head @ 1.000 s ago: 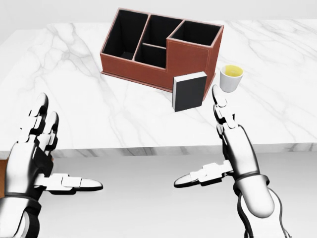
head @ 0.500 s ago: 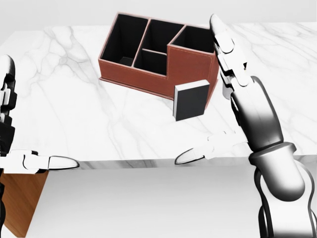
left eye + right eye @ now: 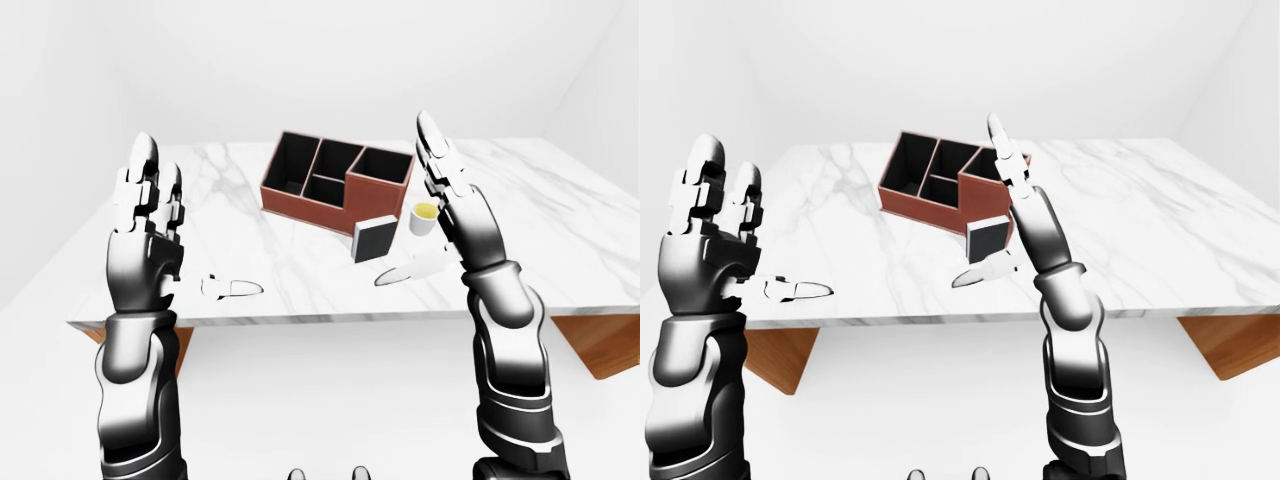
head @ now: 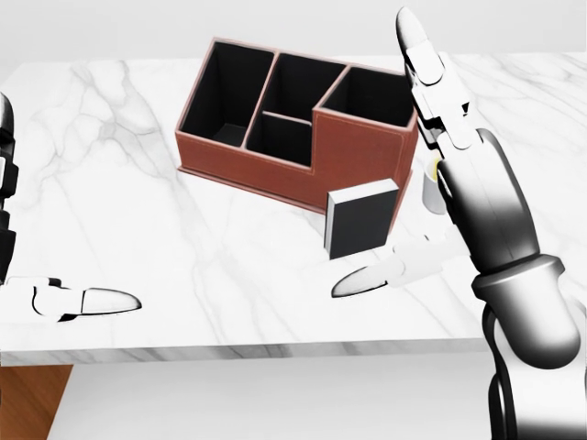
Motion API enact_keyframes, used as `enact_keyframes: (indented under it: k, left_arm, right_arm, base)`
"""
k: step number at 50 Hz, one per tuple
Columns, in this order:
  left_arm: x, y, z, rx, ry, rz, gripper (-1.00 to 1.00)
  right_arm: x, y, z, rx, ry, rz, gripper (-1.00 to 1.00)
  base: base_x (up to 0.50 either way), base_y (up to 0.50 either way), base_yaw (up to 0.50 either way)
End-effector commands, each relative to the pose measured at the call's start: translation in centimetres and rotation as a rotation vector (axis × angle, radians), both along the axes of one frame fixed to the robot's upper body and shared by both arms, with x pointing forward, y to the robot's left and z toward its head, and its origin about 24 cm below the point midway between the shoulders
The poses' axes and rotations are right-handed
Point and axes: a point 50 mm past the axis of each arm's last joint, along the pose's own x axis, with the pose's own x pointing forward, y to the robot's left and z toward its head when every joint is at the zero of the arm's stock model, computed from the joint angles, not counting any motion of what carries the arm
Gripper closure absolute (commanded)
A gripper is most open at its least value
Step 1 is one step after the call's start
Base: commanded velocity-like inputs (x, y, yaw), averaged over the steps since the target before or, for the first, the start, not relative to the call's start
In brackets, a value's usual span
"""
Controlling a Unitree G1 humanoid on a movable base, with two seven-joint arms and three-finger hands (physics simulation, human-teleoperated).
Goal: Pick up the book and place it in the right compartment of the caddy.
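Cup [image 3: 424, 217] half hidden behind right hand [image 3: 455, 215], book [image 4: 359, 218] upright

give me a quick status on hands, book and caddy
Both hands open, right hand and left hand raised, holding nothing. Book upright against caddy. Cup beside the caddy's right compartment.

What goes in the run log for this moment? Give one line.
phase: pre-grasp | book: upright, beside caddy | right hand: open, raised near book | left hand: open, raised | cup: right of book
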Motion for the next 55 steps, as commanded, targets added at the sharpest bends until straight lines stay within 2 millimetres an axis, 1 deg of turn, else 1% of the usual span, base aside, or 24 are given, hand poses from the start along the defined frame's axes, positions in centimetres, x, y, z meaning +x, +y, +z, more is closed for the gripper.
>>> enact_keyframes:
  k: [1, 16, 22, 42, 55]
  left_arm:
    - [-0.1, 0.0, -0.1, 0.008, 0.003, 0.001, -1.0]
    - [0.0, 0.1, 0.0, 0.002, 0.002, 0.003, -1.0]
    - [0.0, 0.5, 0.3, -0.033, -0.014, -0.008, -1.0]
    - [-0.1, 0.4, 0.2, -0.034, -0.013, -0.007, -1.0]
    - [-0.1, 0.4, 0.2, -0.027, -0.011, -0.01, -1.0]
  right_arm:
    - [0.0, -0.2, -0.1, -0.014, 0.004, -0.01, -1.0]
    - [0.4, -0.2, -0.5, -0.031, 0.029, -0.023, -1.0]
    - [0.6, -0.2, -1.0, -0.039, 0.049, -0.029, -1.0]
    - [-0.1, 0.0, 0.3, -0.067, -0.008, -0.015, -1.0]
    - [-0.2, -0.2, 0.1, -0.072, 0.001, -0.016, -1.0]
  base:
    - [0.27, 0.0, 0.0]
    - [0.23, 0.0, 0.0]
    - [0.21, 0.0, 0.0]
    - [0.2, 0.0, 0.0]
    - [0.19, 0.0, 0.0]
